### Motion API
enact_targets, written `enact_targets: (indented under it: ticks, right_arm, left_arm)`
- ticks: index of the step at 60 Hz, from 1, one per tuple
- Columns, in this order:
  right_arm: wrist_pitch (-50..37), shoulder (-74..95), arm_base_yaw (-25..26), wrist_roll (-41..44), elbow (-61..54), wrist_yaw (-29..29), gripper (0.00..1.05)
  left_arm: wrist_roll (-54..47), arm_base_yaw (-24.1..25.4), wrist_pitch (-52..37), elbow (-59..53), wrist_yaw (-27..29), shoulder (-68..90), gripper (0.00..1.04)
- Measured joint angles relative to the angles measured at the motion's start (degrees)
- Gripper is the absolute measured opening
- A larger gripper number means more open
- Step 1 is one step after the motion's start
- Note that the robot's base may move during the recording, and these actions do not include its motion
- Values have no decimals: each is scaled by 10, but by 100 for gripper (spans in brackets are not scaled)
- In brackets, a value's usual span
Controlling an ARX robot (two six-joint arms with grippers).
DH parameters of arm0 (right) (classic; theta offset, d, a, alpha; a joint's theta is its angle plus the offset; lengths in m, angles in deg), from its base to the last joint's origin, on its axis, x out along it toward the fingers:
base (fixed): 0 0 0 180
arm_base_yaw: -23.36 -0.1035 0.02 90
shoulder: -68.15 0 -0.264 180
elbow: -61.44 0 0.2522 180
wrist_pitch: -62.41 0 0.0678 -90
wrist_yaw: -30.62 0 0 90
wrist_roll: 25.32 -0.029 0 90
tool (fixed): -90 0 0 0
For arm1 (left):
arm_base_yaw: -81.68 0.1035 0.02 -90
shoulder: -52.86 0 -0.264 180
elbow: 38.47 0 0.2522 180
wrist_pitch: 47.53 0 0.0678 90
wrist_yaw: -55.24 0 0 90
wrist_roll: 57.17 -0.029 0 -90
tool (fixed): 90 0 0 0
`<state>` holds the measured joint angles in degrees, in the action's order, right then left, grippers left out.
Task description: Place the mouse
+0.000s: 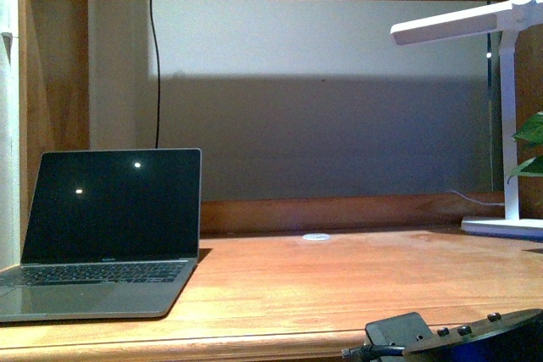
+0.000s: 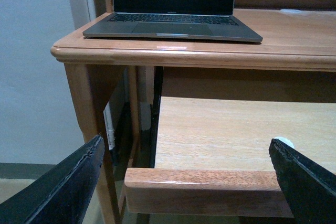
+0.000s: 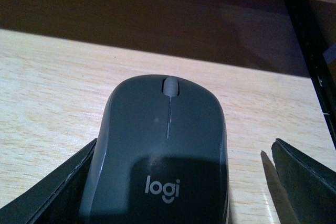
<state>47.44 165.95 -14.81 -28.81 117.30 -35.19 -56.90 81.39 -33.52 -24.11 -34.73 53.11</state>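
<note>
Nearest, in the right wrist view, the mouse [image 3: 163,156] lies flat on the pale pull-out shelf [image 3: 47,87] under the surface, scroll wheel pointing toward the dark recess behind. The right gripper [image 3: 185,145] straddles it, released: one finger [image 3: 52,192] looks to touch the mouse's flank, while the other [image 3: 307,177] stands well apart, so nothing is clamped. The step in hand reads as the grasp, if the mouse's place is up on the surface; if the shelf itself is the goal, it could equally be the let-go, and the pictures do not settle which. For a grasp, the next move calls for closing the jaws squarely on both flanks, then lifting and drawing back far enough to clear the surface's front edge before going up. The left gripper [image 2: 186,140] hangs released and empty just before the shelf's front rail, taking no part. Further off, on the surface [image 1: 339,286], stand the open laptop [image 1: 110,226] at the left, screen dark, a small white disc [image 1: 316,236] near the back rail, and a white desk lamp [image 1: 509,125] with plant leaves [image 1: 530,146] at the far right. Counted: one mouse, two grippers, one laptop, one disc, one lamp; a small white spot on the shelf beside the left gripper is too cut off to name
</note>
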Motion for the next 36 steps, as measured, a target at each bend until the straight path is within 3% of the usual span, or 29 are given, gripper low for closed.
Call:
enact_targets:
  ticks: [10,36]
  right_arm:
    - [2,-4,-1,-2,0,1,58]
    - [111,-102,19,-42,94,-12,55]
  left_arm:
    - [0,0,0,0,0,0,97]
    - [0,0,0,0,0,0,97]
